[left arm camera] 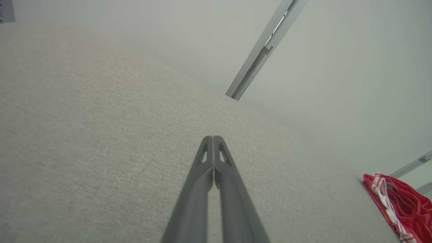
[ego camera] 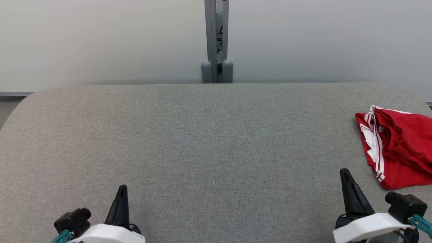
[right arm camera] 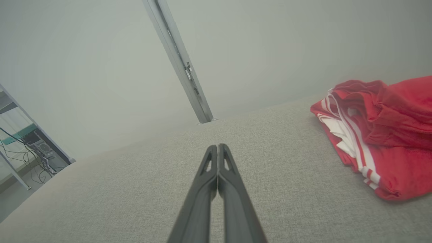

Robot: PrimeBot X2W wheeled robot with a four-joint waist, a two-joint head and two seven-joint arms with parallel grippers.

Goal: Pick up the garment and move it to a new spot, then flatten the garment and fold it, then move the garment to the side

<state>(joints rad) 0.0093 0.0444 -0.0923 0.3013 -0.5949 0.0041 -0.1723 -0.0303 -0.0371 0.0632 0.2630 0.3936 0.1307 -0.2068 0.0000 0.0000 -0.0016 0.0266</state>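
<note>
The garment (ego camera: 398, 148) is a red piece of clothing with white stripes, lying bunched at the right edge of the grey table (ego camera: 202, 141). It also lies at the lower right of the left wrist view (left arm camera: 401, 206) and at the right of the right wrist view (right arm camera: 384, 135). My right gripper (ego camera: 345, 172) is shut with nothing in it, near the front edge, a little left of and in front of the garment, apart from it. Over at the front left, my left gripper (ego camera: 122, 188) is shut and empty too. Both wrist views show the fingertips pressed together (left arm camera: 213, 138) (right arm camera: 217, 146).
A pale wall stands behind the table, with a grey metal post (ego camera: 216, 40) at its middle. Beyond the table's rounded left corner, the right wrist view catches a desk with cables (right arm camera: 23, 148) on the floor. The table's cloth surface stretches wide between both grippers.
</note>
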